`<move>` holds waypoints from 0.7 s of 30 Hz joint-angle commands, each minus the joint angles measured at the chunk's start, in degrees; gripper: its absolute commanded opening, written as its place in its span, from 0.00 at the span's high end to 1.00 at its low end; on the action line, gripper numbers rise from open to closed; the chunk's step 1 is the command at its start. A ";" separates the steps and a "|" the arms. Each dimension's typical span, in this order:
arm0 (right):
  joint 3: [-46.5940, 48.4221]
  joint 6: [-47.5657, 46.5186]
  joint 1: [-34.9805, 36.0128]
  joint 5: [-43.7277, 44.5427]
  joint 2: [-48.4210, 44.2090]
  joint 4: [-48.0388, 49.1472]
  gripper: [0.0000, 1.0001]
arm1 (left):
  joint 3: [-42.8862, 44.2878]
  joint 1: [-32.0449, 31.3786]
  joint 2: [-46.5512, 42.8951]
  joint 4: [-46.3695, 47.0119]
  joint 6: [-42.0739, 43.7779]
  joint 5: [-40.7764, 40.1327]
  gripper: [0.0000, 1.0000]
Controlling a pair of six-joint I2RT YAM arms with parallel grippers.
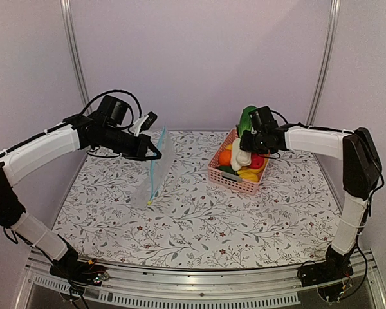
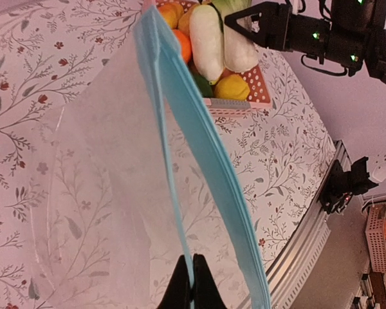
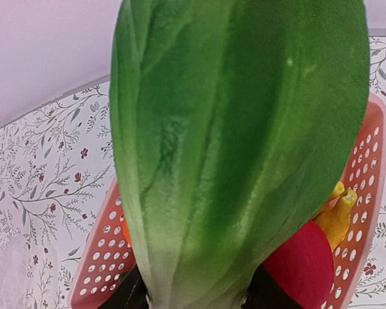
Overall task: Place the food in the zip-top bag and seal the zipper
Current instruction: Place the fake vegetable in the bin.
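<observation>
The left claw [image 2: 192, 277] is pinched fully shut on the zipper [image 2: 202, 151], with no gap between its dark fingertips. It grips the light-blue strip partway along. From the claw the strip runs down towards the tabletop. The zip-top bag [image 2: 83, 193] hangs below the claw, clear and crinkled, and its lower corner reaches down to the flowered tabletop. The bag's mouth is slightly parted just beyond the fingertips.

The right claw [image 1: 248, 143] stands partly open around the bok choy [image 3: 238, 148], one dark finger on either side of the pale stem and touching it. The green leaves rise above this claw and fill its wrist view. The white stem points down below it into the pink basket [image 3: 367, 167]. Whether the stem is lifted clear of the other produce cannot be told. A red fruit [image 3: 302, 264] lies in the basket just beside the right claw, touching the stem. The two claws are well apart, and the bag hangs between them, nearer the left claw
</observation>
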 commanded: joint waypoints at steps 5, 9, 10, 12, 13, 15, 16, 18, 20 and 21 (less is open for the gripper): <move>-2.62 3.63 0.09 -0.26 0.96 -4.46 0.32 | -2.40 1.68 -1.14 0.44 1.35 0.26 1.00; -5.18 3.72 0.12 0.07 -2.32 -4.64 0.26 | -2.62 2.19 -1.16 0.62 1.33 0.69 1.00; -5.85 3.81 0.07 0.26 -3.33 -4.67 0.25 | -2.67 2.30 -1.17 0.64 1.35 0.76 1.00; -6.93 3.99 0.05 0.65 -5.28 -4.88 0.23 | -2.71 2.52 -1.16 0.70 1.29 0.89 1.00; -7.36 3.87 0.06 0.86 -5.97 -5.03 0.22 | -2.72 2.57 -1.15 0.65 1.29 0.97 1.00; -7.86 3.74 0.12 1.40 -7.30 -5.42 0.22 | -2.79 2.72 -1.08 0.72 1.20 1.07 1.00; -7.92 3.67 0.12 1.76 -8.00 -5.76 0.22 | -2.80 2.75 -1.03 0.70 1.17 1.14 1.00; -7.74 3.40 0.10 2.58 -8.62 -6.15 0.20 | -2.80 2.83 -0.99 0.82 1.07 1.24 1.00; -6.10 2.71 0.01 3.51 -8.32 -7.48 0.18 | -2.67 2.88 -0.92 0.98 0.95 1.58 1.00; -4.65 2.09 -0.07 3.84 -7.85 -8.58 0.17 | -2.63 2.97 -0.91 1.13 0.80 1.71 1.00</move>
